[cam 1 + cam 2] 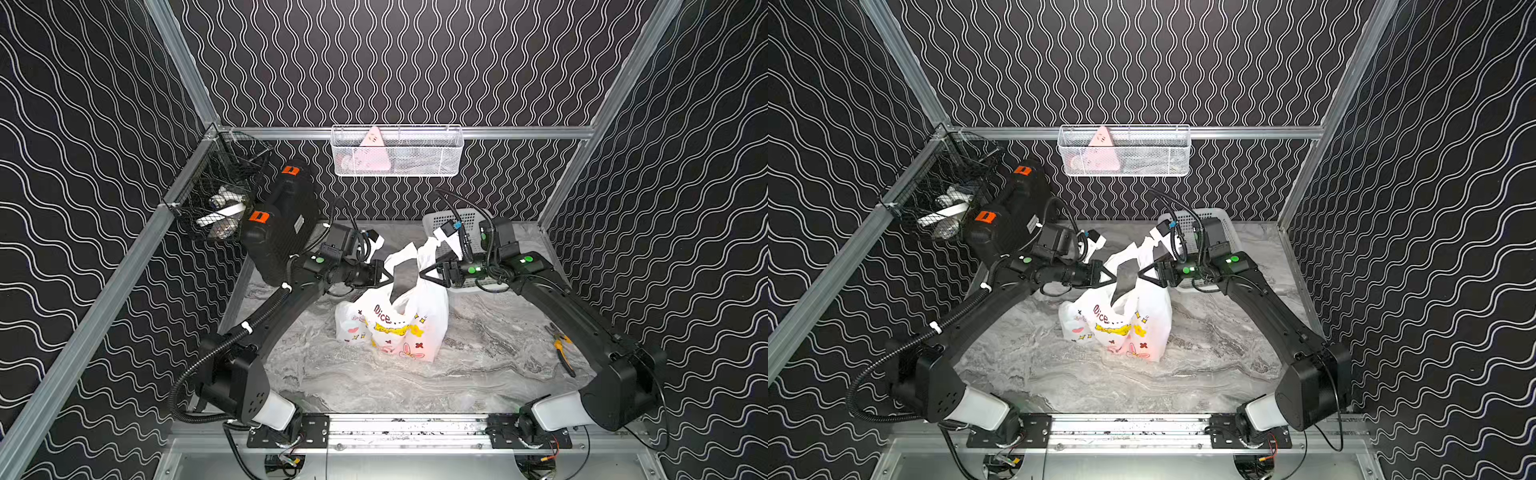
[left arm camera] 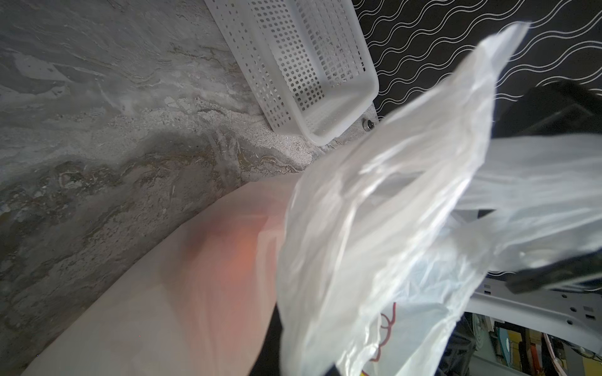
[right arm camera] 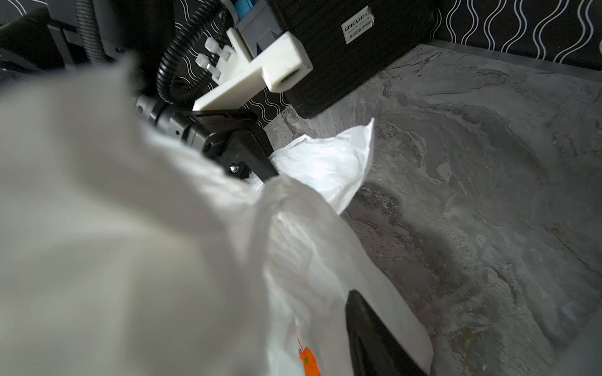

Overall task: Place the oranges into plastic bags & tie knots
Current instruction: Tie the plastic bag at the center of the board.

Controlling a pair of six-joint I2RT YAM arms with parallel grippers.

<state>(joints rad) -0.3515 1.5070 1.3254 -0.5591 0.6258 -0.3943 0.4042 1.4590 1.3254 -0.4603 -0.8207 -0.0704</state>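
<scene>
step: tying, oranges point(image 1: 430, 353) seemingly bagged | left gripper point(image 1: 390, 277) clenched on plastic bag point(image 1: 399, 328) handle | right gripper point(image 1: 422, 274) at bag's opposite handle, grip unclear | next likely needs: firm pinch, cross handles

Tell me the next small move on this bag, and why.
Probably close the right gripper firmly on its handle strip before pulling: the left gripper is shut on the other handle, and both loops stand raised over the bag, not yet tied.
</scene>
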